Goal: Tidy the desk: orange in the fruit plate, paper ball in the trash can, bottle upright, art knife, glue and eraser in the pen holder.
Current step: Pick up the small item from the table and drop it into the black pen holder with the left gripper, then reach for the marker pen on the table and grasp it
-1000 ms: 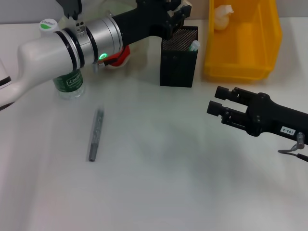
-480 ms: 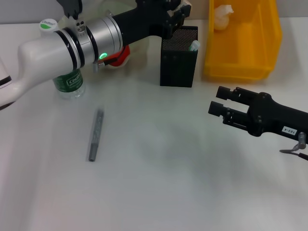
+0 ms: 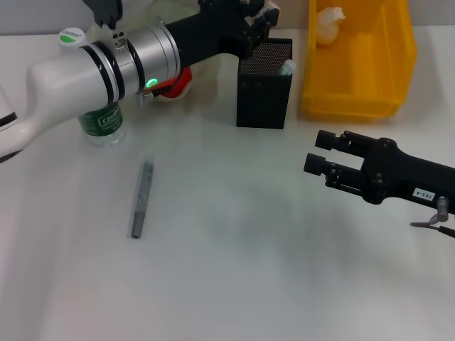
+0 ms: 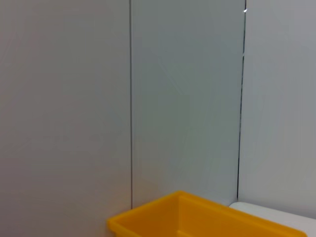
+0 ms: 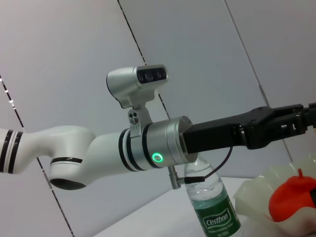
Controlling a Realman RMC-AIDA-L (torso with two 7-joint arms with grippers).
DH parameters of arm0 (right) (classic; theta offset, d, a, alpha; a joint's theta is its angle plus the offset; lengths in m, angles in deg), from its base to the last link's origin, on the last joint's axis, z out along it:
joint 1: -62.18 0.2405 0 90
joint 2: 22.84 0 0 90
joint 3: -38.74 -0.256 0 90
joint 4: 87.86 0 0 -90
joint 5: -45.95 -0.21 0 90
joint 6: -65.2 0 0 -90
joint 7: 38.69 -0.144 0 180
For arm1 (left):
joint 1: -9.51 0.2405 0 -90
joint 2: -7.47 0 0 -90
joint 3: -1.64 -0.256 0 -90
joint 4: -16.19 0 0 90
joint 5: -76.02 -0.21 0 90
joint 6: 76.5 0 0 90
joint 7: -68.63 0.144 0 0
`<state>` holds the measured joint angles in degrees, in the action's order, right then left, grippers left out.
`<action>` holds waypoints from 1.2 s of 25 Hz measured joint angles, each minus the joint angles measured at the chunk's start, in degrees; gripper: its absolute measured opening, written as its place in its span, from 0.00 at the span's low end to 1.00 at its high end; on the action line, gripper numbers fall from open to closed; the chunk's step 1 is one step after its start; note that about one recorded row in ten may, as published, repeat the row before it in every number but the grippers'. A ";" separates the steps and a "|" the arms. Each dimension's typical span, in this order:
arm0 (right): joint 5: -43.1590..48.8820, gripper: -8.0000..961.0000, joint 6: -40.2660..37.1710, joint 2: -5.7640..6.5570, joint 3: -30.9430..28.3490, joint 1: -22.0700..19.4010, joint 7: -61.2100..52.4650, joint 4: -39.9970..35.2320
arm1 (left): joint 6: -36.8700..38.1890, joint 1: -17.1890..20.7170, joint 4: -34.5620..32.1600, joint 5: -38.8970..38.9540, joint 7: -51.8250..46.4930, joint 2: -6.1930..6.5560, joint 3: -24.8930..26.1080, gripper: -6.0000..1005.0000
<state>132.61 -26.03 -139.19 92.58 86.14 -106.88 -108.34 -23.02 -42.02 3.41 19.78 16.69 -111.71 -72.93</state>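
Note:
My left gripper (image 3: 257, 15) hangs just above the black mesh pen holder (image 3: 263, 89) at the back, with a small beige bit at its tip. A white-green glue (image 3: 286, 67) sticks out of the holder. The grey art knife (image 3: 141, 197) lies on the desk (image 3: 234, 270). The bottle (image 3: 101, 122) stands upright behind my left arm. The orange (image 3: 176, 85) lies in the fruit plate (image 5: 256, 197), mostly covered by the arm. The paper ball (image 3: 328, 25) rests in the yellow trash can (image 3: 355, 78). My right gripper (image 3: 318, 150) hovers open and empty at the right.
My left forearm (image 3: 106, 64) spans the back left of the desk over the bottle and the plate. The trash can stands right beside the pen holder. A wall of grey panels (image 4: 187, 98) rises behind the desk.
My right gripper has stayed in place. The left arm stays over the pen holder, almost still.

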 joint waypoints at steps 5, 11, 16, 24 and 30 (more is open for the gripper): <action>0.01 0.67 0.03 0.09 0.04 0.04 0.00 0.00 | 0.23 0.28 -0.55 0.00 -0.03 0.00 -1.54 0.28; 0.01 0.67 0.29 0.14 0.04 0.14 -0.02 0.00 | 0.27 0.34 -0.64 0.94 -0.04 0.00 -2.58 0.28; 0.01 0.67 0.34 0.13 0.04 0.19 -0.02 0.00 | 0.30 0.50 -0.67 2.04 -0.03 0.00 -2.74 0.28; 0.01 0.67 0.46 0.00 0.02 0.23 -0.03 0.00 | 0.75 0.56 -0.68 2.10 -0.21 0.00 -2.86 0.58; 0.01 0.67 0.48 -0.02 -0.37 0.21 -0.12 0.00 | 3.52 1.53 -1.61 2.11 -0.73 0.00 -2.99 0.74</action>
<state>132.62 -25.55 -139.20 92.21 86.35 -107.00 -108.34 -19.50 -40.49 1.80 21.89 15.96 -111.71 -75.92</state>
